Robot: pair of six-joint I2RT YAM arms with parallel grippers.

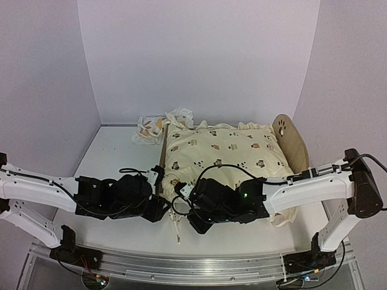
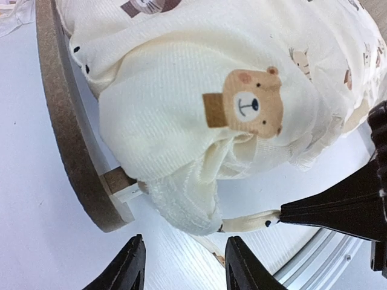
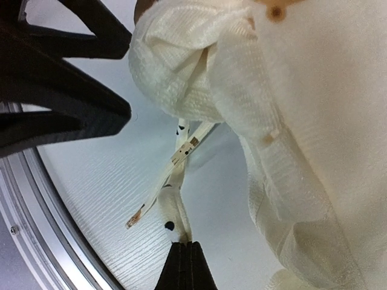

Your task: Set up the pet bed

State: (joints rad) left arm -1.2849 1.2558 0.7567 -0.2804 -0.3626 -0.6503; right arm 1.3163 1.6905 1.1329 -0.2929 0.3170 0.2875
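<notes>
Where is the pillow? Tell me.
Top view: the pillow lies on the table's far side, just left of the bed, beside the quilt.

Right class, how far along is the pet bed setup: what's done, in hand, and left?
Done: the cream quilt lies spread over the pet bed. In hand: the right end effector is shut on a quilt tie strip at the near left corner; the left end effector hangs open beside it. Left: probably securing that tie, and the leaf-print pillow sits outside the frame.
</notes>
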